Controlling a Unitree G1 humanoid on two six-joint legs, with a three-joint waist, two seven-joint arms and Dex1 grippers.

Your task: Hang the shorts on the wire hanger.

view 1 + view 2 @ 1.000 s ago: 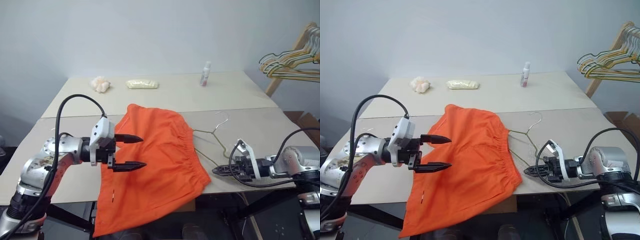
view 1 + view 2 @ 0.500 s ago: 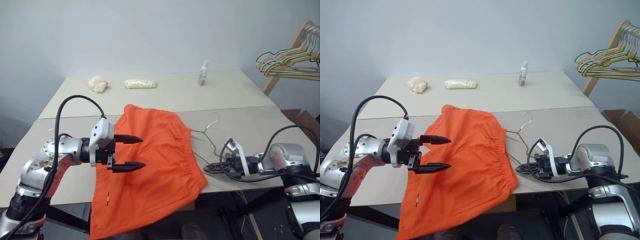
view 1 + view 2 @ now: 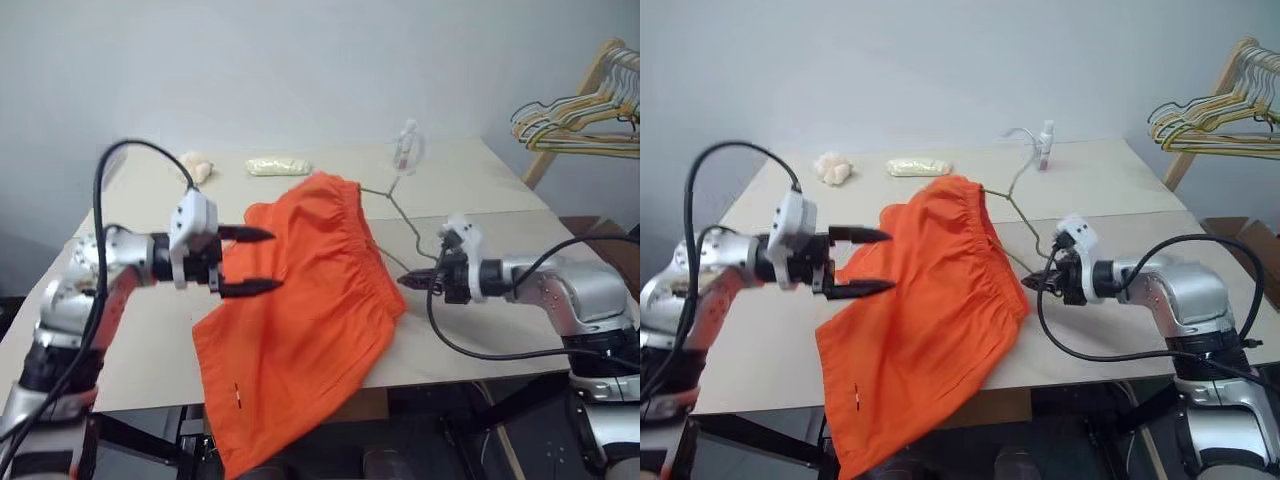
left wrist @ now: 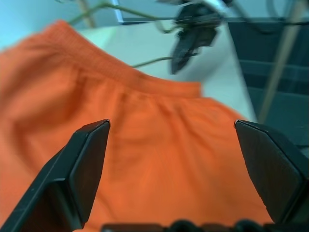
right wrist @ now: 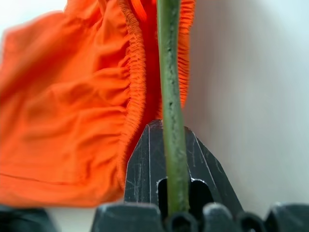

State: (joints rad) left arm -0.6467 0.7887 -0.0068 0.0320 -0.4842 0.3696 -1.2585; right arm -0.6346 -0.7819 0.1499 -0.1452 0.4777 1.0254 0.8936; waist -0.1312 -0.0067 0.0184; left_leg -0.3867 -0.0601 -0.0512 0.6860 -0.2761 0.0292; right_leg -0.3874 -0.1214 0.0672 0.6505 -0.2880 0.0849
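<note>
My right tool point(image 3: 1045, 283) clamps the hanger point(image 3: 1012, 192), lifting the shorts point(image 3: 925, 300); left tool point(image 3: 872, 262) gapes. Risk: shorts slipping off the tilted wire.

I see the counter point(image 3: 480, 345) mostly taken up mid-frame by the shorts point(image 3: 300, 300), which spill over its near edge. The wire hanger point(image 3: 1012, 195) rises from my right end effector point(image 3: 1032, 283) up toward the small bottle point(image 3: 1046, 146), barring the way between them. My left end effector point(image 3: 258, 262) hangs spread over the shorts' left side. Bare counter lies at lower right and far left; a yellow packet point(image 3: 278, 167) and a pale lump point(image 3: 832, 167) sit along the back, and a hanger rack point(image 3: 590, 100) stands at upper right.
</note>
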